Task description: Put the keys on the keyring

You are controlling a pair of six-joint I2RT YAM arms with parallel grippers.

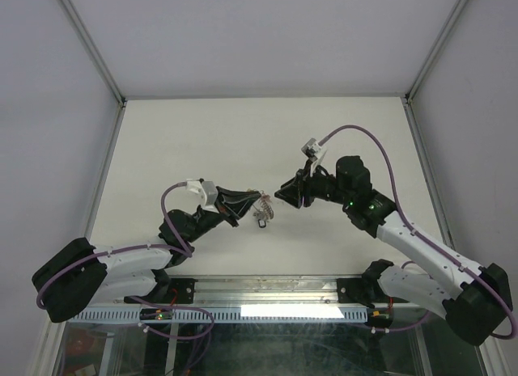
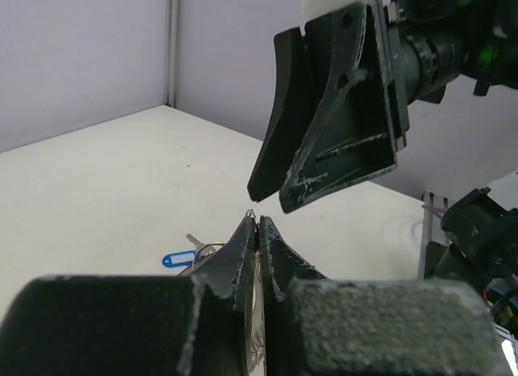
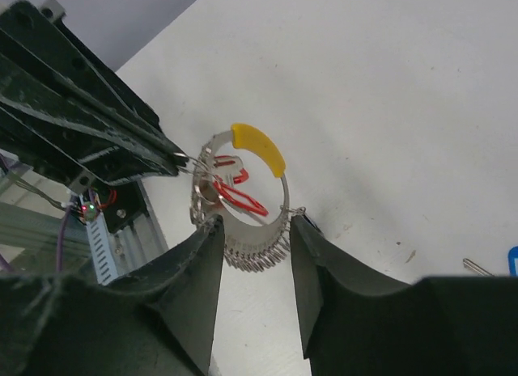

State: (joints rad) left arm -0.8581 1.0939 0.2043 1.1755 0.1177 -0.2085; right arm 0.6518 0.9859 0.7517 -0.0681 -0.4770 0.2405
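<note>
The keyring (image 3: 259,148), a thin silvery hoop with a yellow section uppermost in the right wrist view, is held in the air above the white table (image 1: 243,141), near its middle and between the two arms. The left arm (image 1: 129,259) reaches in from the near left, and the right arm (image 1: 421,242) from the near right. The left gripper (image 2: 257,229) has its fingers pressed together on the hoop's edge, pinching it at the side away from the yellow section's far end. The right gripper (image 3: 255,224) faces it from just beside, fingers spread. In the right wrist view its fingers flank the lower part of the hoop, but contact with the hoop cannot be told. A bunch of silver keys (image 3: 251,259) hangs from the hoop's lower arc. Red pieces (image 3: 235,194) show within the hoop; whether they are tags or loops cannot be told. A key with a blue tag (image 2: 174,260) lies on the table below the left gripper, apart from the hoop.
</note>
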